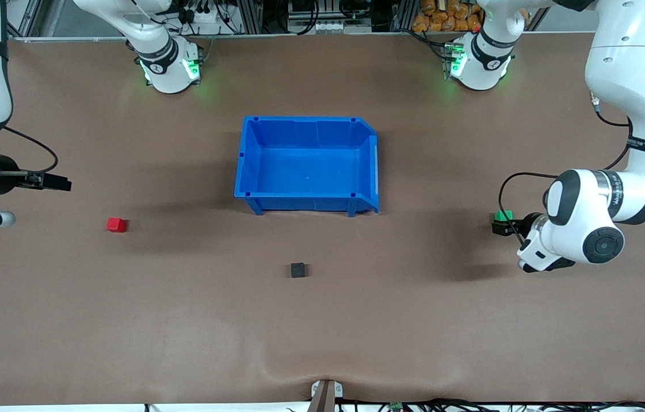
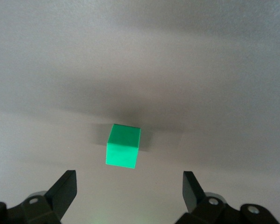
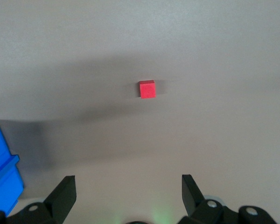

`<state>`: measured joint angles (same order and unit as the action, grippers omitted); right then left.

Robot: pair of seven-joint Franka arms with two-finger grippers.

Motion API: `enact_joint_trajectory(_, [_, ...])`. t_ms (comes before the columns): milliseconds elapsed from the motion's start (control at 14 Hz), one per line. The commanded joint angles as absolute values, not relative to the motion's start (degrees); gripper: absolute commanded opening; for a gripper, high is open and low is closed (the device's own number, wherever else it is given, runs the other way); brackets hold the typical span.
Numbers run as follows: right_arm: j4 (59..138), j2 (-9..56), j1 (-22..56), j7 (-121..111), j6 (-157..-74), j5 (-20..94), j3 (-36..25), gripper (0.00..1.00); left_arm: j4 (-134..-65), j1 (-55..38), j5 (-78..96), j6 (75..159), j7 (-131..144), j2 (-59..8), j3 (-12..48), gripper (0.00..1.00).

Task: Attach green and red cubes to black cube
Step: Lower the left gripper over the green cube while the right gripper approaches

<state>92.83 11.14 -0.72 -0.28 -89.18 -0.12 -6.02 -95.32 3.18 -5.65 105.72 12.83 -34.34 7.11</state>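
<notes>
Front view: blue bin mid-table, black cube nearer the camera than it, red cube toward the right arm's end, green cube toward the left arm's end, left gripper over it, left wrist view: fingers wide, green cube on the table between them, untouched, right wrist view: right gripper wide open, empty, red cube well apart.

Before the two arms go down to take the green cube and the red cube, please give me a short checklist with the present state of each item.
1. Left gripper open: ok.
2. Green cube lined up between the left gripper's fingers, flat on the table: ok.
3. Right gripper open: ok.
4. Red cube centred for the right gripper: not ok, it sits off-centre and farther away.
5. Black cube free on the table, nearer the front camera than the blue bin: ok.
6. Cubes' attaching faces correctly turned: cannot tell.
</notes>
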Motion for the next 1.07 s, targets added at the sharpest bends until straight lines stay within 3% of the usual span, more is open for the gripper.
enact_joint_trajectory(0, [93.8,10.5,-1.6,-0.1,-89.6,-0.5,-5.4,1.0,-96.0,3.5,-6.9,106.5,11.9,-34.7,7.2,1.0])
enact_joint_trajectory(1000, [95.5,14.8,-1.7,0.2,-91.4,-0.4,-5.4,1.0,-100.0,4.4,-8.7,111.2,11.5,-35.8,7.2,1.0])
